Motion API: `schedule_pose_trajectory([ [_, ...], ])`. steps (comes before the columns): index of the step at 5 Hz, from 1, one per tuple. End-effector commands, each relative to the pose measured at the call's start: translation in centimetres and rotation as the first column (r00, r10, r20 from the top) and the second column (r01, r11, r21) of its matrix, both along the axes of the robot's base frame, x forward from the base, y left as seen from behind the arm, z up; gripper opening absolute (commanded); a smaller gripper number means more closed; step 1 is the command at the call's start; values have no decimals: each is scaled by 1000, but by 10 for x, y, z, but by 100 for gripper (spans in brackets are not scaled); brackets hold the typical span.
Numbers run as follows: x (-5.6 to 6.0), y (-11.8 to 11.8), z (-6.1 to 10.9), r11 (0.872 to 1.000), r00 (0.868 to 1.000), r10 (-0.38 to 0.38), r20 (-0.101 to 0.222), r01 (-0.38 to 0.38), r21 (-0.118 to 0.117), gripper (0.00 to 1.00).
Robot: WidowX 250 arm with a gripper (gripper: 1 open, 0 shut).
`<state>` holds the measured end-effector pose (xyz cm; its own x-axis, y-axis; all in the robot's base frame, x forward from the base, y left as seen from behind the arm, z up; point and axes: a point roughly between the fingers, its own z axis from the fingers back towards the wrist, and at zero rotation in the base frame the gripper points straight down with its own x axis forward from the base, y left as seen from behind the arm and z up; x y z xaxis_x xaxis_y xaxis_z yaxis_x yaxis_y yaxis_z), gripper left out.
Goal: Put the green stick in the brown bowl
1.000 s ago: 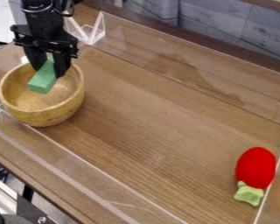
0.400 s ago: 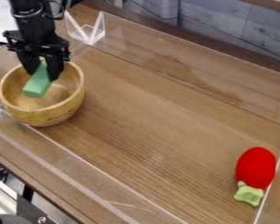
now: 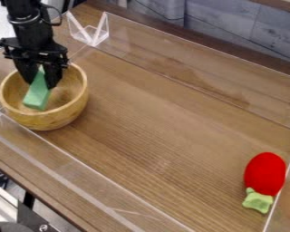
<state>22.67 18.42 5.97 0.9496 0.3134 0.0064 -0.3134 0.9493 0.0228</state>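
Note:
The green stick (image 3: 37, 92) hangs inside the brown bowl (image 3: 62, 112) at the table's left. My black gripper (image 3: 41, 76) points straight down over the bowl and is shut on the stick's upper end. The stick's lower end sits low in the bowl's hollow; whether it touches the bottom I cannot tell.
A red strawberry toy with a green leaf (image 3: 264, 177) lies at the right front. A clear plastic wall (image 3: 93, 33) rims the wooden table behind the bowl, and a clear front edge (image 3: 75, 186) runs along the near side.
My gripper has shifted left and sunk with the green stick, from over the bowl's right side to deeper in its middle.

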Motion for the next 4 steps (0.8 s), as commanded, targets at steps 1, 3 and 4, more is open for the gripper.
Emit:
schedule_pose_trajectory([
  [1, 3, 8, 7, 1000, 1000, 15, 24, -15, 14, 100],
  [3, 1, 5, 10, 999, 1000, 20, 13, -19, -27, 100],
  [4, 1, 4, 12, 999, 1000, 19, 8, -19, -45, 100],
])
